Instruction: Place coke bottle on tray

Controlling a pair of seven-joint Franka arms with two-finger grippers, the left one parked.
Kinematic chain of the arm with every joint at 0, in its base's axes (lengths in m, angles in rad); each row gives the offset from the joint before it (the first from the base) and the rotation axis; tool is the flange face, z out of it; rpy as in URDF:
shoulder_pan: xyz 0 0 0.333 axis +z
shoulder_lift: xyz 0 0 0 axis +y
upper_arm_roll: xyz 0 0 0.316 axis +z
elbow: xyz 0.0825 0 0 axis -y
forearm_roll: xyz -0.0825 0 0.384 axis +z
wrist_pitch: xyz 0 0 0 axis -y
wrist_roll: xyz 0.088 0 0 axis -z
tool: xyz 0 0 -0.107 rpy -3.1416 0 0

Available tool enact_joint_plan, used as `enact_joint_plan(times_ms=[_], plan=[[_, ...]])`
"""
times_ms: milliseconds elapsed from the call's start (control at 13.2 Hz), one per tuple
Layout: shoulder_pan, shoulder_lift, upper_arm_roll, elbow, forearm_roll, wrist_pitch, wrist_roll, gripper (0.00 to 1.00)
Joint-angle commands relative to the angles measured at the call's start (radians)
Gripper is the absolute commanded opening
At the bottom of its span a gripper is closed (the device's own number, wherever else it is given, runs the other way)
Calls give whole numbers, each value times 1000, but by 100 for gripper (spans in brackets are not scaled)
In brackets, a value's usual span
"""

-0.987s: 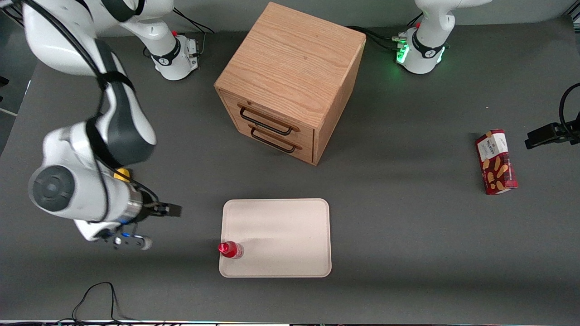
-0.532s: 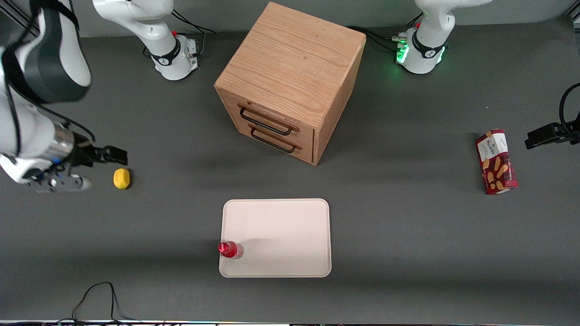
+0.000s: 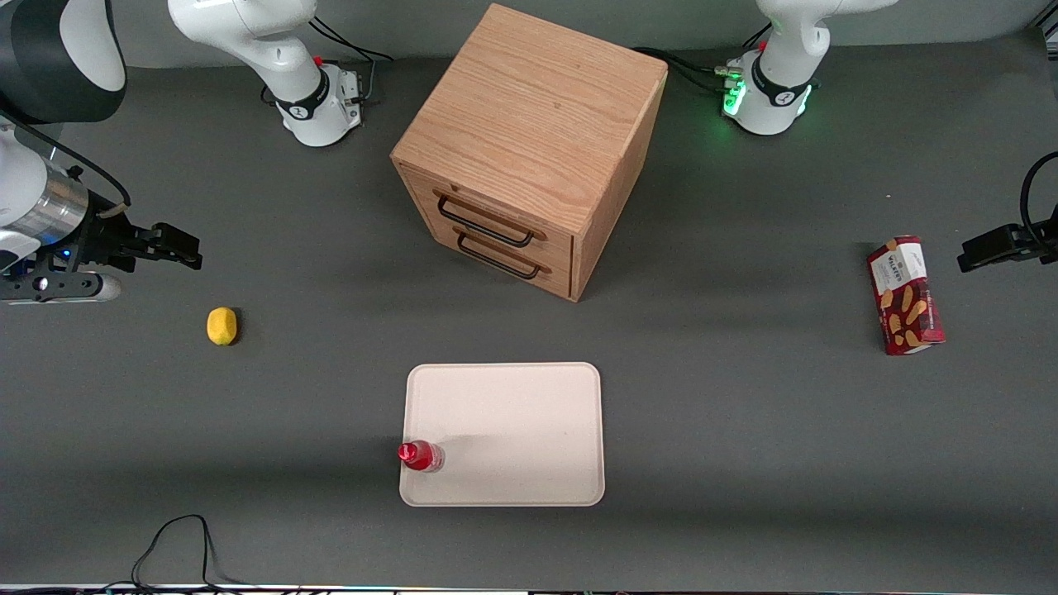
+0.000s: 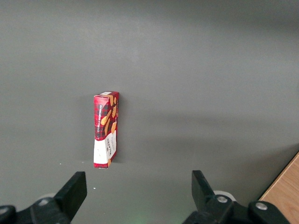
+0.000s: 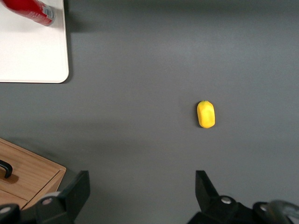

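The matte grey tabletop (image 3: 744, 430) carries one boxy oak-grain wooden cabinet (image 3: 529, 149) with two drawers, each with a dark wire handle. Nearer the front camera lies one flat cream-white tray (image 3: 512, 421), rectangular with rounded corners and a low rim. One red biscuit box (image 3: 904, 295) lies toward the parked arm's end. The tool (image 3: 186, 250) hangs at the working arm's end, its two fingers spread apart, gripping nothing. One slim red coke bottle (image 3: 421, 455) stands upright on the tray (at a near corner). One smooth oval lemon (image 3: 221, 326) rests near the tool.
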Motion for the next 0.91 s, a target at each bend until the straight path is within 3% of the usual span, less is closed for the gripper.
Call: enact_joint_plan(times_ms=[0, 380, 835], plan=[[26, 16, -37, 35, 22, -35, -17, 100], [90, 11, -101, 48, 65, -116, -23, 100], [89, 8, -105, 52, 91, -138, -40, 100]])
